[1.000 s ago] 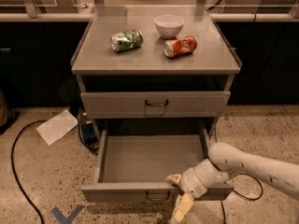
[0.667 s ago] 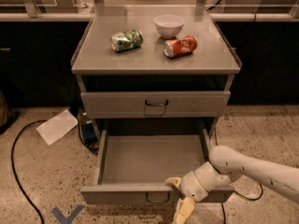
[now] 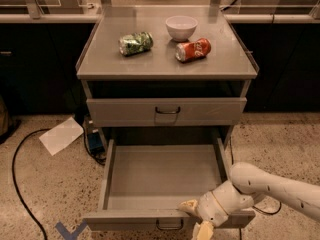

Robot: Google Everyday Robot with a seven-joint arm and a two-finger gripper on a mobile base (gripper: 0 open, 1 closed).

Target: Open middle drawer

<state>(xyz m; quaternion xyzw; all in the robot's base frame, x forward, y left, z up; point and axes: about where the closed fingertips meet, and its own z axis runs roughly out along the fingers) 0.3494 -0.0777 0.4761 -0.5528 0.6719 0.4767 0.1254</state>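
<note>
The middle drawer point(image 3: 165, 174) stands pulled out below the closed upper drawer point(image 3: 167, 111). Its long axis runs left to right, and its front panel and wire handle point(image 3: 169, 227) face the camera. The hand point(image 3: 196, 219) sits at that panel, just right of the handle, with its fingers parted.

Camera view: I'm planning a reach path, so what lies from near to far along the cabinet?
The gripper, at the front edge of the open drawer → closed drawer → red can → white bowl.
</note>
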